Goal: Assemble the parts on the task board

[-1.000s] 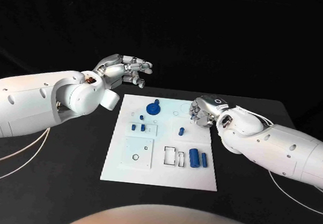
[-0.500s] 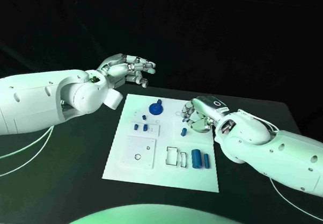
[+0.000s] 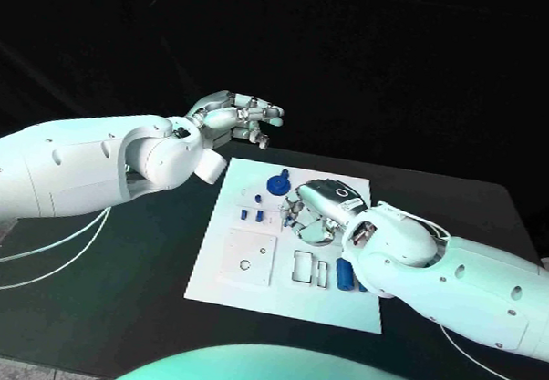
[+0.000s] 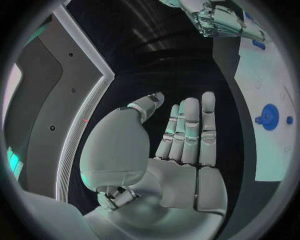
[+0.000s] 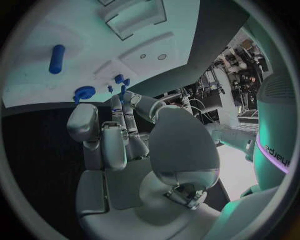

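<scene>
My right hand [image 3: 315, 209] hangs over the task board [image 3: 245, 290], fingers loosely curled, holding a small blue peg at the fingertips. Left hand [image 3: 236, 117] is spread and empty, off the board's far corner. Small blue pegs [image 3: 254, 214] lie just beyond my right fingertips. They look rigid, light and probably slick, so I'd pinch one mid-body. Blue cylinder [image 5: 56, 58] is bulkier and easier to grip.

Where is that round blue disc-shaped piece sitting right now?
In the head view the round blue piece sits at the far end of the white task board, just beyond the right hand and nearer than the raised left hand.
</scene>
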Controlling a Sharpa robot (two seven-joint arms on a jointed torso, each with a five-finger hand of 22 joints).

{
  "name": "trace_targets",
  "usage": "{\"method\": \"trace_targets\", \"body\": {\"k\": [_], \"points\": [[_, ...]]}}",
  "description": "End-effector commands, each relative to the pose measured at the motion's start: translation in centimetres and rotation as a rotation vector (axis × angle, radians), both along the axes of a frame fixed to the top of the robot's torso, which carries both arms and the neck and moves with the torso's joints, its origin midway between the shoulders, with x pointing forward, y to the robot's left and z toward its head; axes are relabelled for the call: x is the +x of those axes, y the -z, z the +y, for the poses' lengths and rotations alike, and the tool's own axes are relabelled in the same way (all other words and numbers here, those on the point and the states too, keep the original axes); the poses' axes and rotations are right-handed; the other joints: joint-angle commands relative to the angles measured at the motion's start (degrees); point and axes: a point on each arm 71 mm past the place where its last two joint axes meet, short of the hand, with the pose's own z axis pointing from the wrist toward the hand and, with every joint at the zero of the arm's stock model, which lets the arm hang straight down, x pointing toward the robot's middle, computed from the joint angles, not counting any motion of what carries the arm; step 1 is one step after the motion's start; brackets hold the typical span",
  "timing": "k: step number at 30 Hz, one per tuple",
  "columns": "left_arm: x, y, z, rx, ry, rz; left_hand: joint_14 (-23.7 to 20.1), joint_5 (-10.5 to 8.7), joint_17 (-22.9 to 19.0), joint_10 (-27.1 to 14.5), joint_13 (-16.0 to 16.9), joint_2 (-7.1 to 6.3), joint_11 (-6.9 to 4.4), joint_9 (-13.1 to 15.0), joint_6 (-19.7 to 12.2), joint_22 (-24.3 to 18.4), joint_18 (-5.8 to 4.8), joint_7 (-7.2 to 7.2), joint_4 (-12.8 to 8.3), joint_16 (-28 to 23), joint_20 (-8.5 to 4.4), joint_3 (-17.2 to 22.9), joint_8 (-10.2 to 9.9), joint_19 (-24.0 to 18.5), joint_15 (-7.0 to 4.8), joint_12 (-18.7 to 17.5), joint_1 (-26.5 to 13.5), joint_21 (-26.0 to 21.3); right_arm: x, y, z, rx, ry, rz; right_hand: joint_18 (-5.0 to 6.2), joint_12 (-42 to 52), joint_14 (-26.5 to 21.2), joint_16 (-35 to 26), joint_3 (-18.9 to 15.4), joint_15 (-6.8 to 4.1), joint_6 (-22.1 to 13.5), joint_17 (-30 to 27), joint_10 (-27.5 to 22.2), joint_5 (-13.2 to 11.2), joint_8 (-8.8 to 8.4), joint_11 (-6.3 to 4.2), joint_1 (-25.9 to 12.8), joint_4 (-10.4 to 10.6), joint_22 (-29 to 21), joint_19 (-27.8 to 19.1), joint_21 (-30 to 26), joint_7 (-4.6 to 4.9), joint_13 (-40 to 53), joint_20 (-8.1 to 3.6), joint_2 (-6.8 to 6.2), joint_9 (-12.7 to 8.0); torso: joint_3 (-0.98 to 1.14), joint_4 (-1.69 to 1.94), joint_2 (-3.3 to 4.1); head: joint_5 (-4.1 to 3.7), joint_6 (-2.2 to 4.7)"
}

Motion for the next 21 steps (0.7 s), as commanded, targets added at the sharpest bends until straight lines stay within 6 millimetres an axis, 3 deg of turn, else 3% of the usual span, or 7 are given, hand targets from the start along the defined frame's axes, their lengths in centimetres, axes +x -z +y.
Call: {"method": "trace_targets", "body": {"k": [1, 9, 12, 21], "points": [[0.0, -0.1, -0.3, -0.012, 0.004, -0.006, -0.31, 0.23, -0.07, -0.38, 0.09, 0.15, -0.03, -0.08, -0.55, -0.08, 0.53, 0.14, 0.10, -0.23, 0.22, -0.02, 0.15, 0.02, 0.03, 0.36, 0.10, -0.37, -0.5, 1.0, 0.6, -0.045, -0.032, 0.011, -0.64, 0.15, 2.33, 0.32, 0.38, -0.32, 0.43, 0.05, 1.40, 0.14, 0.32, -1.22, -0.03, 0.12, 0.05, 0.34, 0.18, 0.05, 0.06, -0.19, 0.09, 0.09, -0.01, -0.05, 0.04, 0.61, 0.00], [0.0, -0.1, -0.6, -0.013, 0.011, -0.004, -0.24, 0.25, -0.13, -0.65, 0.16, 0.14, 0.01, -0.11, -0.85, -0.06, 0.55, 0.22, 0.13, -0.12, 0.24, -0.10, 0.19, 0.48, 0.05, 0.62, 0.10, -0.25, -0.9, 2.4, 1.6, -0.058, -0.047, 0.027, -0.63, 0.12, 2.35, 0.40, 0.42, -0.33, 0.40, 0.17, 1.39, 0.17, 0.32, -1.22, -0.05, 0.13, 0.05, 0.32, 0.16, 0.05, 0.08, -0.19, 0.10, 0.13, -0.05, 0.03, 0.01, 1.48, 0.00], [0.0, -0.1, -0.7, -0.014, 0.013, -0.004, -0.24, 0.25, -0.14, -0.66, 0.16, 0.14, 0.01, -0.11, -0.85, -0.06, 0.55, 0.22, 0.13, -0.12, 0.25, -0.10, 0.20, 0.49, 0.06, 0.64, 0.09, -0.25, -1.0, 2.8, 1.9, -0.063, -0.046, 0.030, -0.63, 0.11, 2.36, 0.43, 0.43, -0.33, 0.40, 0.21, 1.39, 0.18, 0.32, -1.22, -0.06, 0.14, 0.05, 0.32, 0.16, 0.05, 0.09, -0.19, 0.10, 0.13, 0.05, -0.02, 0.01, 1.80, 0.00], [-0.1, -0.1, -0.9, -0.016, 0.019, -0.004, -0.25, 0.25, -0.14, -0.67, 0.16, 0.15, 0.01, -0.11, -0.86, -0.06, 0.55, 0.22, 0.13, -0.12, 0.25, -0.10, 0.21, 0.50, 0.06, 0.65, 0.09, -0.25, -1.3, 3.6, 2.8, -0.068, -0.049, 0.035, -0.64, 0.06, 2.35, 0.43, 0.46, -0.33, 0.36, 0.16, 1.39, 0.22, 0.33, -1.21, -0.11, 0.16, 0.10, 0.33, 0.21, 0.05, 0.11, -0.19, 0.07, 0.18, 0.05, -0.02, 0.02, 2.55, 0.00]]}}
